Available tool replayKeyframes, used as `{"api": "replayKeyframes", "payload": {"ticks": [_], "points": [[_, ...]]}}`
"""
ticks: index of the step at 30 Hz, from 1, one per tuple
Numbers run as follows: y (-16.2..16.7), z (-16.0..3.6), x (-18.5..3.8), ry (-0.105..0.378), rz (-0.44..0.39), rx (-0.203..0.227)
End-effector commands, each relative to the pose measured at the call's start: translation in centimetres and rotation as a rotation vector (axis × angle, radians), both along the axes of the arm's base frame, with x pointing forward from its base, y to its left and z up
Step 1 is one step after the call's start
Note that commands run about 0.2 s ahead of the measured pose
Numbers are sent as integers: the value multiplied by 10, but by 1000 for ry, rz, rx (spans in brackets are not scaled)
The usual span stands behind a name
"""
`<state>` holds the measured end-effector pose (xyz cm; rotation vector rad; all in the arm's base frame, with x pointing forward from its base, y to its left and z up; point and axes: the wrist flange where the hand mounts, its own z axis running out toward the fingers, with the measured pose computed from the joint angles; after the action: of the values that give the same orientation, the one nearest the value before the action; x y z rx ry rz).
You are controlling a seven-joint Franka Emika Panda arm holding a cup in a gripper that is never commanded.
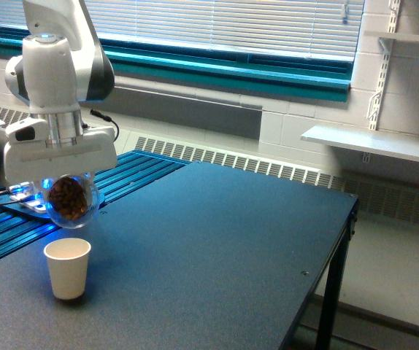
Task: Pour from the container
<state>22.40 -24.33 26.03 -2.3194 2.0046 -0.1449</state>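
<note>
The gripper (pixel 68 182) is closed on the container (pixel 69 200), which hangs just under it with brown pieces inside. The paper cup (pixel 68 267) stands below on the surface (pixel 217 248). Tilt slowly, mouth over the cup.

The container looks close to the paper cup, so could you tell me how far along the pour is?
Done: the gripper holds the clear container of brown contents just above the white paper cup. In hand: lining the two up. Left: the pour itself; nothing is seen falling, and the brown contents are inside the container.
</note>
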Motion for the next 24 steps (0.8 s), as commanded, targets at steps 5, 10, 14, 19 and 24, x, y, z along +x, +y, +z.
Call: {"api": "replayKeyframes", "payload": {"ticks": [5,10,14,19,24], "points": [[20,-18,3,35,68,15],[20,-24,1,67,83,11],[16,-24,4,68,86,2],[8,-21,7,65,79,-9],[0,-18,9,61,69,-16]]}}
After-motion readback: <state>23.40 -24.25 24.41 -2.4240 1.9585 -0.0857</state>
